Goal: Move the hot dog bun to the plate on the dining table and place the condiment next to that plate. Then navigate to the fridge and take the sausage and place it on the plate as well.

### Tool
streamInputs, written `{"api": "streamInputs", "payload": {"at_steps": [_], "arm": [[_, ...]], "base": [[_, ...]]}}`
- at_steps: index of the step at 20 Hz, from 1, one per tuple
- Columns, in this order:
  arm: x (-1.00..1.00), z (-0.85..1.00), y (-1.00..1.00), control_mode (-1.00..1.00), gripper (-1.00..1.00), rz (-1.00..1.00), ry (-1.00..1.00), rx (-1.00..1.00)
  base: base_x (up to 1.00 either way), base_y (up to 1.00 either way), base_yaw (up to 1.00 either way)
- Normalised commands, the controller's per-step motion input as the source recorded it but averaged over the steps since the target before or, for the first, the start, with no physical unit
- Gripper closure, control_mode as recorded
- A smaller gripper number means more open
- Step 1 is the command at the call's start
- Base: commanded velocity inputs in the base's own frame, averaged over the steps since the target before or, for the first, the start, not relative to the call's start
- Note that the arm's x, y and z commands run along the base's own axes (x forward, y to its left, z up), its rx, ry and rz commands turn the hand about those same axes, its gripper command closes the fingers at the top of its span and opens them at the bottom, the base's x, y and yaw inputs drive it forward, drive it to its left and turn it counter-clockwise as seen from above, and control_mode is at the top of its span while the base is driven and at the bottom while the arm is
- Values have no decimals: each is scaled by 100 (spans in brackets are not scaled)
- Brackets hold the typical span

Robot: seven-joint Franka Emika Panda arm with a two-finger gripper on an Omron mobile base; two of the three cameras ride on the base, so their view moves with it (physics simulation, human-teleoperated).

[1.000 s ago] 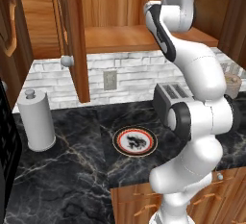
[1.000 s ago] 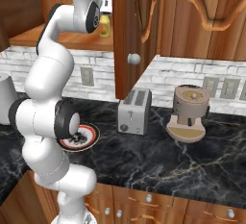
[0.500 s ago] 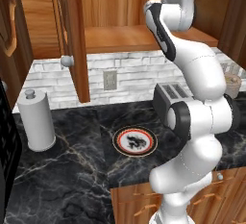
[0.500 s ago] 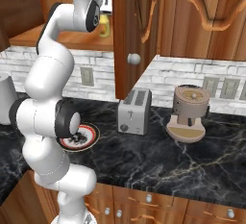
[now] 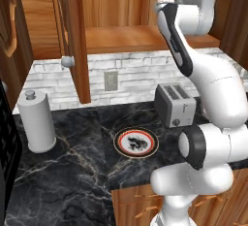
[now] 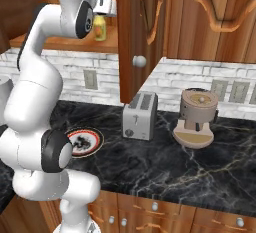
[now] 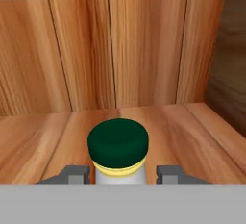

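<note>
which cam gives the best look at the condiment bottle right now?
Hand view: the condiment is held close up just above the cabinet shelf, green cap and pale body between the gripper fingertips. Right base view catches its yellow body small, partly behind the arm. In the left base view the arm covers that spot.

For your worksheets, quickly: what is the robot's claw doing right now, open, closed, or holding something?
Claw: closed on the condiment, one finger on either side of the bottle, inside the wooden cabinet.
</note>
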Motion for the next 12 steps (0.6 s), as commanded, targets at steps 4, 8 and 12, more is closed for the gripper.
{"api": "streamInputs", "payload": {"at_steps": [4, 8, 12], "arm": [[-100, -6, 0, -100, 100, 0, 0, 2], [-100, -6, 0, -100, 100, 0, 11, 5], [-100, -21, 0, -100, 100, 0, 18, 4]], "base": [[0, 0, 0], [0, 0, 0], [0, 0, 0]]}}
